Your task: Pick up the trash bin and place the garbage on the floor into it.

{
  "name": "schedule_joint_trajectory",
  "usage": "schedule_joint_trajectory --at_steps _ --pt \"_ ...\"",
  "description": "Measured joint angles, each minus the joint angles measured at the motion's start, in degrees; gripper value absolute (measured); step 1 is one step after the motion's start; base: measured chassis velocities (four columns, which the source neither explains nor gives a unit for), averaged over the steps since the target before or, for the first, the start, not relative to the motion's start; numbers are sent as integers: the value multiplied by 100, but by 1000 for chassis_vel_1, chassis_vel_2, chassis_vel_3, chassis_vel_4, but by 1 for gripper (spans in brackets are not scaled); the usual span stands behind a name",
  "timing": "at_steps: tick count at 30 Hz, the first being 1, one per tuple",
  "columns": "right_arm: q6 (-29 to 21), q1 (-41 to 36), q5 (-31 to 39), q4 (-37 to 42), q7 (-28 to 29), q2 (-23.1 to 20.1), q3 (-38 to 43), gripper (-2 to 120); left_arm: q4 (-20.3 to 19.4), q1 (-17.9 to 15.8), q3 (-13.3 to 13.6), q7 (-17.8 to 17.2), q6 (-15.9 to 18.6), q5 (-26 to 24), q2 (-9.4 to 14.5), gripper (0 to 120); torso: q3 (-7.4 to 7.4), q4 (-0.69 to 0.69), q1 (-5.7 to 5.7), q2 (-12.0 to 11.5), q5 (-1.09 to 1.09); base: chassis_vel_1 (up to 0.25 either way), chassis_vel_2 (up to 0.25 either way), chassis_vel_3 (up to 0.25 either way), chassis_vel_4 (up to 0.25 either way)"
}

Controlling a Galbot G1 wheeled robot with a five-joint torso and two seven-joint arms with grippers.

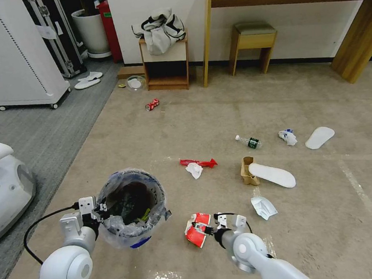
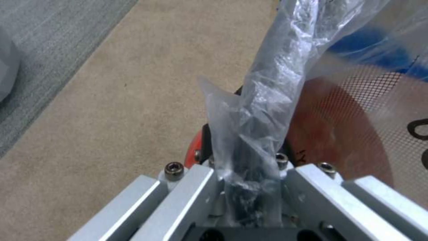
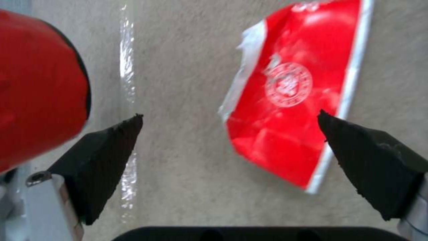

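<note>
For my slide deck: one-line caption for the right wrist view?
Open right pincer hovers above a red snack wrapper on the beige carpet.

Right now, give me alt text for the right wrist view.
The right hand, open, hovers above the beige floor, with a red snack wrapper lying flat beneath one finger and something red beside the other.
</note>
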Motion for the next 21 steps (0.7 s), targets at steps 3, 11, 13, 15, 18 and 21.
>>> schedule_joint_trajectory --at_steps 3,11,13,15,18,21 --pt "-11 68 91 -55 76 110 -50 100 24 1 -1 13 -19 17 -17 1 0 -1 0 0 0 0 0 0 0" --pt "-2 169 189 -256 246 333 -94 100 74 7 0 64 -78 56 -49 1 0 -1 0 0 0 0 0 0 0" --pt "41 174 192 -350 278 427 -12 100 84 14 0 90 -104 94 -48 1 0 -1 0 0 0 0 0 0 0" --pt "49 177 190 -365 278 440 6 100 84 13 0 93 -107 106 -48 1 0 -1 0 0 0 0 0 0 0" --pt "72 189 178 -409 269 490 95 100 86 14 2 111 -125 170 -43 1 0 -1 0 0 0 0 0 0 0" --pt "91 207 152 -439 257 507 155 100 134 0 12 115 -170 298 -35 1 0 -1 0 0 0 0 0 0 0"
